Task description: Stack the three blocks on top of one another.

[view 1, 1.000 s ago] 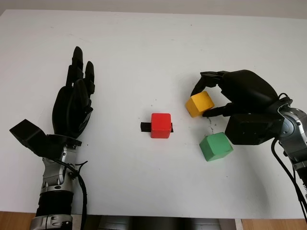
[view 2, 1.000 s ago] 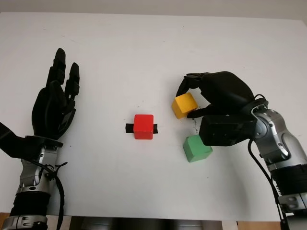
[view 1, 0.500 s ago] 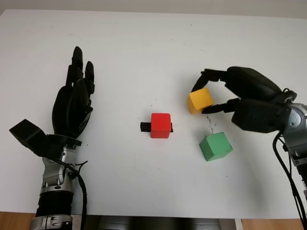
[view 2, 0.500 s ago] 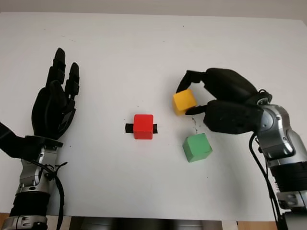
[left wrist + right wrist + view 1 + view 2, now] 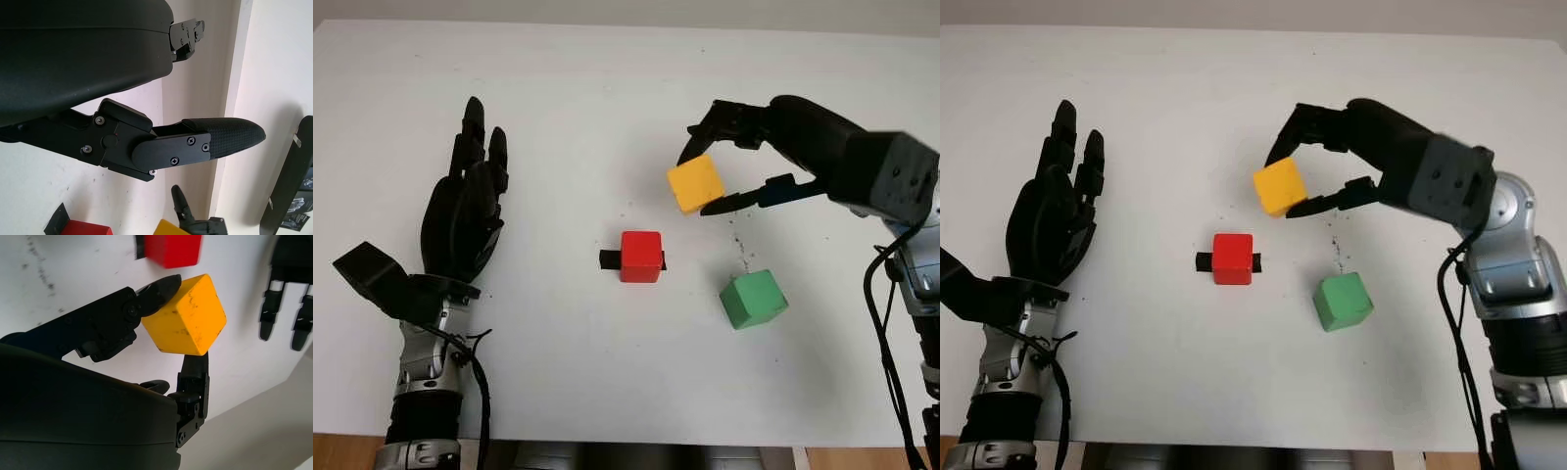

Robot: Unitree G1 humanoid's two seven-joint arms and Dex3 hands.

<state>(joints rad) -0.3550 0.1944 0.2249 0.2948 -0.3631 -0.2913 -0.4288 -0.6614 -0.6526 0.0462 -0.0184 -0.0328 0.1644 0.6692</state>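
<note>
Broadly, the white surface [image 5: 607, 88] is flat, matte and hard, faintly speckled with dark marks near the middle, so it looks a steady base for a stack. At about nine o'clock the left hand [image 5: 462, 211] stands open and idle, holding nothing, its black shell smooth and rigid. At two o'clock the right hand [image 5: 729, 166] has its fingers [image 5: 159, 286] clamped on the yellow block [image 5: 695, 184], pinching opposite faces and carrying it tilted, clear of the surface.

All three blocks are small, painted cubes with crisp edges, probably wood: light, stiff and unlikely to break, though the smooth paint could let one slip in a light pinch. Taking hold across two flat opposite faces, near mid-height, seems best. The yellow one shows scuffs in the right wrist view. The red block [image 5: 641, 257] sits at centre on a black strip of tape [image 5: 608, 259]; the green block [image 5: 754, 300] lies at four o'clock, well apart from it.
</note>
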